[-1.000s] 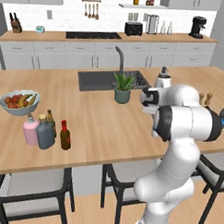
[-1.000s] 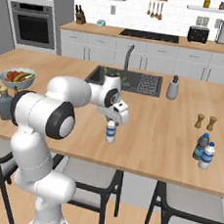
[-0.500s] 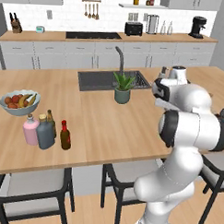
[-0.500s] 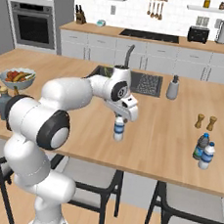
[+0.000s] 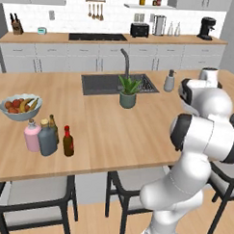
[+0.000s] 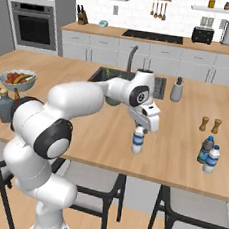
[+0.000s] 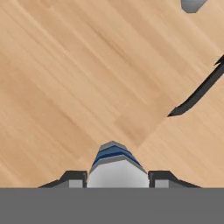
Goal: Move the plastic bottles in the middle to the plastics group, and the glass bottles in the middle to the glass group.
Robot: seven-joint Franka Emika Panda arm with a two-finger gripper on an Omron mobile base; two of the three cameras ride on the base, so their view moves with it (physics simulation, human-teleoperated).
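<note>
My gripper (image 6: 140,131) is shut on the small clear-white plastic bottle (image 6: 138,141) with a blue label, holding it by its top just over the wooden island counter (image 6: 172,153). In the hand view the bottle (image 7: 115,166) sits between my two dark fingertips (image 7: 72,177). The plastics group (image 6: 208,154), two small blue-labelled bottles, stands to the right near the counter's front edge. On the left of the counter the grey-blue corked bottle (image 5: 47,139) and the dark brown red-capped bottle (image 5: 68,142) stand beside the pink bottle (image 5: 32,137) and the olive-brown bottle (image 5: 52,123).
Two brown shakers (image 6: 210,124) stand behind the plastics pair. A white soap dispenser (image 6: 177,89) and a potted plant (image 5: 127,93) sit by the sink (image 5: 103,83). A fruit bowl (image 5: 19,106) is at the far left. Stools stand below the counter's front edge.
My arm has swung to the right along the counter with the plastic bottle in the gripper, closer to the plastics pair. The bottles at the left have not moved.
</note>
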